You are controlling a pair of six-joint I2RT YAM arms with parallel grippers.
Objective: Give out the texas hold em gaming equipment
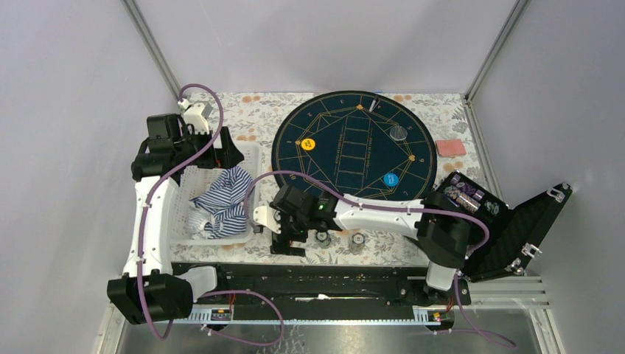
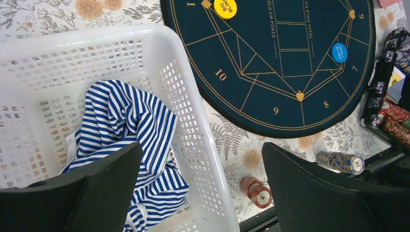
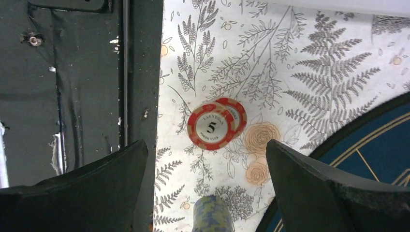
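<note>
A short red-and-white chip stack, top face marked 5, stands on the fern-and-rose printed counter beside the black base rail. It is right under my right jaws, which gape wide and empty, and a mottled blue-grey stack lies near it. Beyond them the round felt mat with gold lines carries a yellow disc and a blue disc. My left jaws, equally wide and empty, hang over a white perforated plastic basket holding crumpled striped cloth, with plain grey walls all round.
</note>
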